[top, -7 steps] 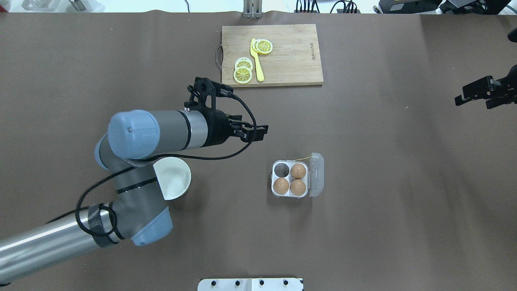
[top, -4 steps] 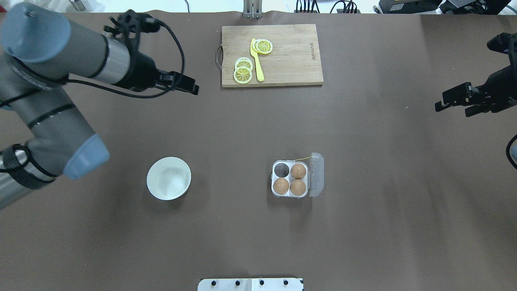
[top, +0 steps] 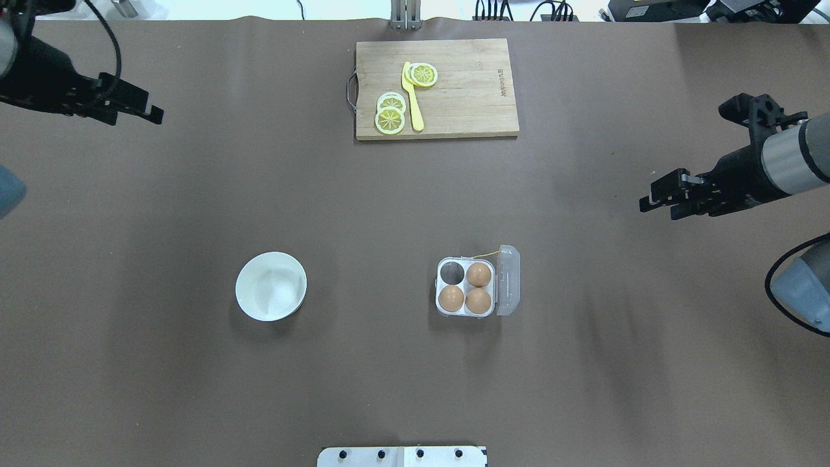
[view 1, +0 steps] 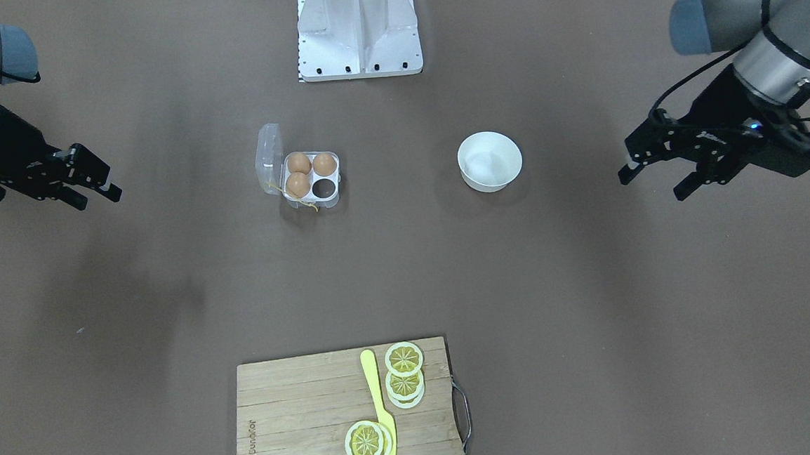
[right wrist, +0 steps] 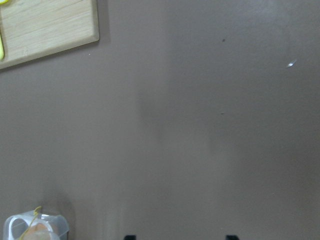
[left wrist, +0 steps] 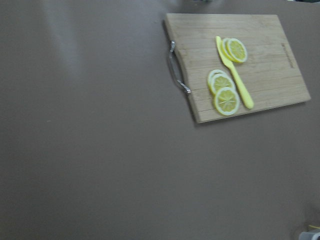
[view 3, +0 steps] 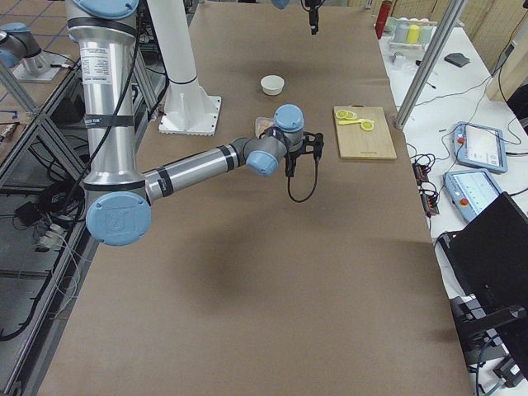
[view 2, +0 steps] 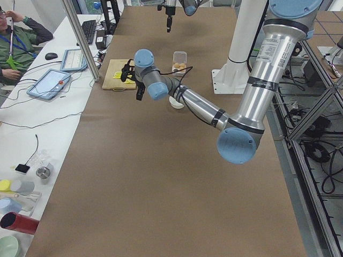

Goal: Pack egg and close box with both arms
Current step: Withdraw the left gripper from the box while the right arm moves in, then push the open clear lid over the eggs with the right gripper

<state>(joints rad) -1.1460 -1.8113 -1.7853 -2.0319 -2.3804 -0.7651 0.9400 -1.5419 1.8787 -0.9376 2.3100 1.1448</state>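
Note:
The clear box (top: 443, 287) stands mid-table with its hinged lid (top: 508, 280) open to the right. Three brown eggs fill three cups: one egg (top: 479, 274) at the back right and two in the near cups. The back-left cup (top: 452, 273) is empty. The box also shows in the front view (view 1: 332, 176). My left gripper (top: 146, 109) is open and empty at the far back left, and shows in the front view (view 1: 652, 185). My right gripper (top: 658, 201) is open and empty, to the right of the box and beyond it. Its fingertips (right wrist: 130, 236) stand wide apart.
A white bowl (top: 271, 287) stands left of the box. A wooden cutting board (top: 467, 91) at the back centre holds lemon slices (top: 390, 120) and a yellow knife (top: 412, 97). The white stand (view 1: 359, 26) is at the robot's edge of the table.
My left arm has swung from above the bowl and the table's middle back to the far left corner. My right gripper has come in leftward and nearer the robot. Box and eggs have not moved.

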